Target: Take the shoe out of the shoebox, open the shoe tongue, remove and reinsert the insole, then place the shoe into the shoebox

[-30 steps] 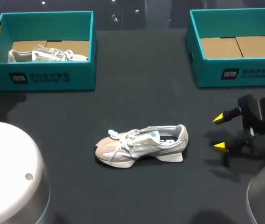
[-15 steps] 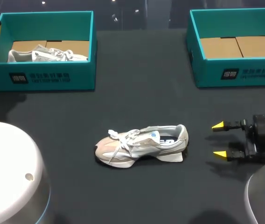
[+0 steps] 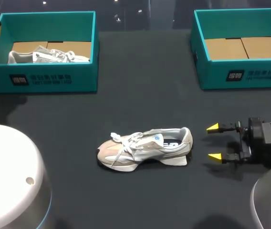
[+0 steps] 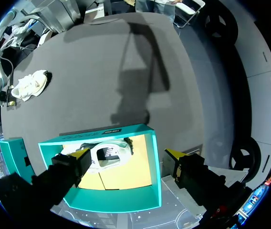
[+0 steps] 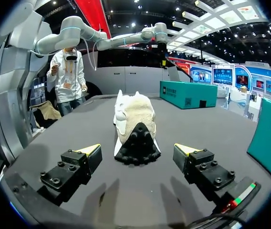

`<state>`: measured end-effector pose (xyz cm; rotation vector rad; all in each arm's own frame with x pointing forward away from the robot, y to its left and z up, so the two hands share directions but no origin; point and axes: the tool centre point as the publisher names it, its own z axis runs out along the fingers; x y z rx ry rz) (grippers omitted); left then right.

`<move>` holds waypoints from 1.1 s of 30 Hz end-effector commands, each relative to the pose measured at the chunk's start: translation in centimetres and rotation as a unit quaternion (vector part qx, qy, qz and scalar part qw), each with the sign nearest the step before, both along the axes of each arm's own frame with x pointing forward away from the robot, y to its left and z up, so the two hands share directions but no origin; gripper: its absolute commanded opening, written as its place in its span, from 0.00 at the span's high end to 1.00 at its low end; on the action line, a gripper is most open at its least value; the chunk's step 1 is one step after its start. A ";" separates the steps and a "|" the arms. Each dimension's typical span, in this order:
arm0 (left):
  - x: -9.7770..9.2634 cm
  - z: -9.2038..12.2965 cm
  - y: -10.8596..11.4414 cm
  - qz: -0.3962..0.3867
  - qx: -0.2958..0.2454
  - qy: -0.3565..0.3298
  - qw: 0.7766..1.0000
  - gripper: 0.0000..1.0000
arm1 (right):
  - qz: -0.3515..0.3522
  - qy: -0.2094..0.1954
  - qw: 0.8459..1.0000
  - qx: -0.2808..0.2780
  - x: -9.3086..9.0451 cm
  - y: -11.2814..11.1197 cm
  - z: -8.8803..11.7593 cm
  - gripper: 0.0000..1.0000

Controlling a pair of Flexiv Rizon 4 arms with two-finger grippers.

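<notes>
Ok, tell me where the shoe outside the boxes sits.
Head view: the shoe lies upright at the table centre, heel facing the open right tool, apart from it.

Front wall of left box [image 3: 78, 78] and right box [image 3: 212, 76]: dark logo plus pale print line, too small to read. Shoe [image 3: 145, 148] tongue: blue mark, illegible.

I see a dark table [image 3: 145, 95]: shoe [image 3: 145, 148] mid-table, left box [image 3: 45, 78] and right box [image 3: 250, 76] at far corners.

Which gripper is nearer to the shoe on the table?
Right. The right gripper sits open just behind the heel of the shoe; the left gripper hangs far off, above the left shoebox.
</notes>
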<state>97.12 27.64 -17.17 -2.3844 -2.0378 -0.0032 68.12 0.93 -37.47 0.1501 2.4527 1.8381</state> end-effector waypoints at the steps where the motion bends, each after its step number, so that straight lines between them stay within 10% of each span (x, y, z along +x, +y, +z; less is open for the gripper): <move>1: -0.1 0.0 0.0 0.000 0.001 -0.001 1.000 0.00 | -0.003 0.001 1.000 -0.009 0.0 1.5 0.0 0.00; 33: -0.1 0.0 0.0 0.000 0.001 -0.001 1.000 0.00 | 0.005 0.038 0.998 -0.050 1.3 6.2 -2.9 0.00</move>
